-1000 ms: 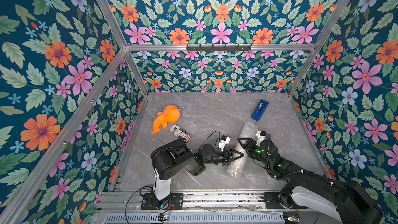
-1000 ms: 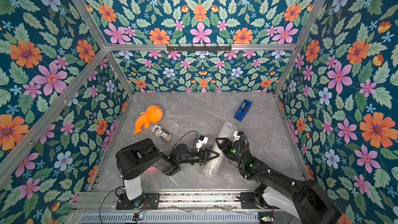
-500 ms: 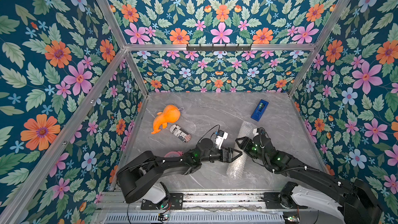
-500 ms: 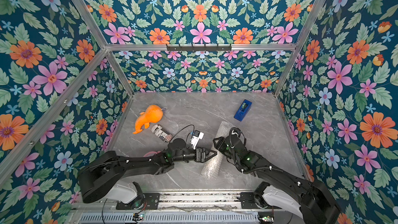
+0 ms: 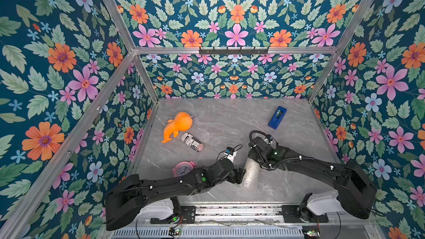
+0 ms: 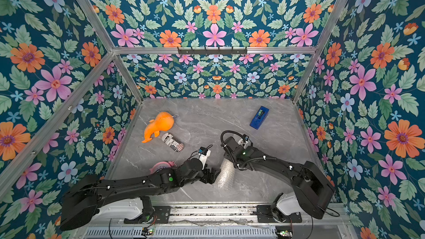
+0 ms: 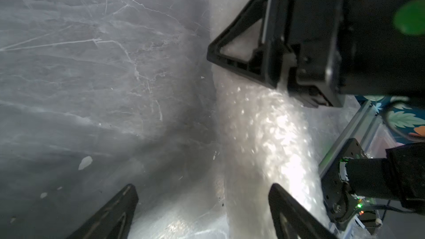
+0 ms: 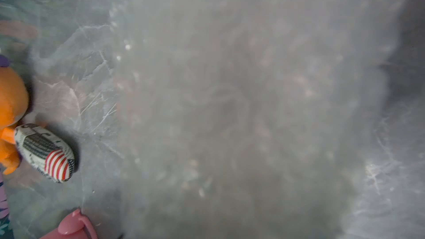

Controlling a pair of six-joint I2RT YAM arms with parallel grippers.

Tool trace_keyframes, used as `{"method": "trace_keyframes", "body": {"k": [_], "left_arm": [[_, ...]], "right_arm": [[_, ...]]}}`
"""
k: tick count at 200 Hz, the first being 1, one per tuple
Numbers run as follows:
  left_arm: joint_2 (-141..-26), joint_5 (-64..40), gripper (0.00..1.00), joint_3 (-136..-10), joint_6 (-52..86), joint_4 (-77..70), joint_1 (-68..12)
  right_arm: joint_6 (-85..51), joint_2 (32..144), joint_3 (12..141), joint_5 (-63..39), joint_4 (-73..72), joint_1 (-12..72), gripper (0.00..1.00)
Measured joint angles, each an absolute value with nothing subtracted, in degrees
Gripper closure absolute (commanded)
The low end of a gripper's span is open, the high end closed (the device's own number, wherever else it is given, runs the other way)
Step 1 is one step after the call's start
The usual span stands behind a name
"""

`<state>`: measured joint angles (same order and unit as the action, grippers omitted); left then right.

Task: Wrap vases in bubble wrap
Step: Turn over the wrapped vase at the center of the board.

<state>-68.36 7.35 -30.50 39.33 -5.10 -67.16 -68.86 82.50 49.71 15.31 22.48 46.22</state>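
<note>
Clear bubble wrap (image 5: 252, 178) lies beside the left tool (image 5: 239, 175).

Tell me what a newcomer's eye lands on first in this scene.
The loud floral wallpaper of pink and orange flowers on all the walls grabs attention first. On the grey marble table, an orange plush animal lies at the back left and a blue tape dispenser at the back right. Near the front, the black left arm and right arm meet over a shiny roll of clear bubble wrap.
</note>
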Motion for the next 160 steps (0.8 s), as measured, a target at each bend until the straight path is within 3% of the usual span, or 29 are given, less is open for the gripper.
{"method": "trace_keyframes", "body": {"k": [55, 83, 160], "left_arm": [[-57.4, 10.2, 0.01, -23.5, 40.8, -7.4, -67.6], [-61.5, 10.8, 0.01, -28.2, 39.3, -7.3, -72.8], [-71.4, 26.7, 0.0, -32.6, 31.7, -4.6, -83.4]], "right_arm": [[-71.4, 86.1, 51.3, 15.4, 22.2, 46.3, 0.59], [-73.2, 87.3, 52.2, 15.4, 22.8, 46.2, 0.6], [-78.0, 90.3, 53.7, 10.4, 21.1, 43.9, 0.6]]}}
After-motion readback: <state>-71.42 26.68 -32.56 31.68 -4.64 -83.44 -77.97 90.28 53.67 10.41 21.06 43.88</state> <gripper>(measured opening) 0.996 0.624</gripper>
